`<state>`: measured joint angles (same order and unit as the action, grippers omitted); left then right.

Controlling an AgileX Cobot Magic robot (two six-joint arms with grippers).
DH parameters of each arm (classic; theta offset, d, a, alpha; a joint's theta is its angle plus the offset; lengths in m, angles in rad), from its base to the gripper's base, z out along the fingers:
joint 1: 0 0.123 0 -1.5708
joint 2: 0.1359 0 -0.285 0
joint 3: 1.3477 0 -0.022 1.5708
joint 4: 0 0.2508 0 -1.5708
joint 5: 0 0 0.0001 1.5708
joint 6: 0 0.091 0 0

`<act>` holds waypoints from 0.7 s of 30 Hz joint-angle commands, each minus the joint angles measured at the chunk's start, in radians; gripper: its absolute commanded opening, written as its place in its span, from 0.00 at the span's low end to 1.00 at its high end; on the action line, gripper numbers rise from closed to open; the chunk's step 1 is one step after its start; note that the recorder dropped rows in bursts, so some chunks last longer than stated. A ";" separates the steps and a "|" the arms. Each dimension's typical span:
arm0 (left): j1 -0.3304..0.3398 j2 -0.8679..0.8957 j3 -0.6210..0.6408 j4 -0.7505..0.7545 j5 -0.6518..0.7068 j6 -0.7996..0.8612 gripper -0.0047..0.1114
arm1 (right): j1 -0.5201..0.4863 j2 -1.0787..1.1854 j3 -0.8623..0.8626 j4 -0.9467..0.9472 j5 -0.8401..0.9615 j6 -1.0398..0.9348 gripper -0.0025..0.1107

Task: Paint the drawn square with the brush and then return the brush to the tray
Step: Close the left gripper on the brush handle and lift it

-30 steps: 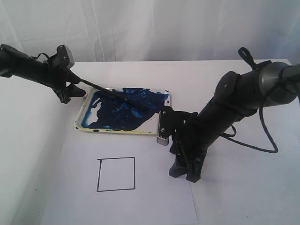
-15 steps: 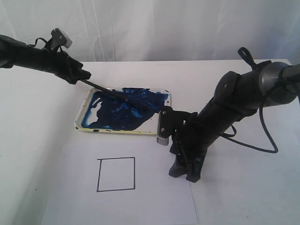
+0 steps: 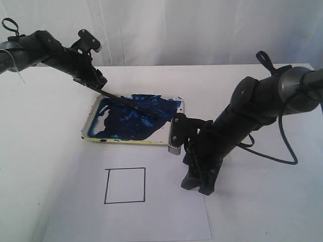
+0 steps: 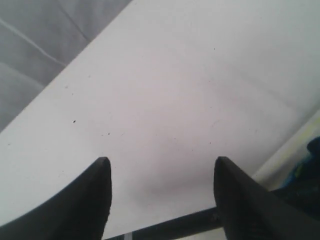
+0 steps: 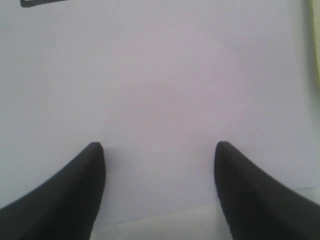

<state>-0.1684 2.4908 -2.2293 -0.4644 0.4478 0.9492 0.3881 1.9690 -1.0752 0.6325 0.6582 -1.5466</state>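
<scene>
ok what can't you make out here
- Exterior view: the brush tip is lost against dark blue paint in the tray.
- Exterior view: the brush's handle end is behind the left gripper; the left wrist view cuts it off.
- Right wrist view: the drawn square is cut by the frame edge.

This is looking like a robotics lab test station: a creased white curtain [image 3: 202, 30] is hanging as a backdrop behind a plain white worktop [image 3: 267, 206], while the black left arm [image 3: 45, 50] and right arm [image 3: 252, 116], the latter trailing a loose cable [image 3: 286, 146], are reaching in over it.
</scene>
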 commanded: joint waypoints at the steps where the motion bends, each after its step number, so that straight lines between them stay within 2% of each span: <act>1: -0.003 0.011 -0.005 0.028 0.036 -0.016 0.58 | 0.000 0.039 0.017 -0.054 -0.005 0.019 0.55; 7: -0.003 0.009 -0.005 0.036 0.132 -0.016 0.58 | 0.000 0.039 0.017 -0.054 -0.005 0.019 0.55; 12: -0.003 0.005 -0.005 0.141 0.233 -0.035 0.58 | 0.000 0.039 0.017 -0.054 -0.005 0.019 0.55; 21: -0.003 -0.064 -0.005 0.141 0.313 -0.038 0.58 | 0.000 0.039 0.017 -0.054 -0.005 0.019 0.55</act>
<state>-0.1701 2.4642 -2.2330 -0.3169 0.7095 0.9205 0.3881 1.9690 -1.0752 0.6325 0.6546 -1.5448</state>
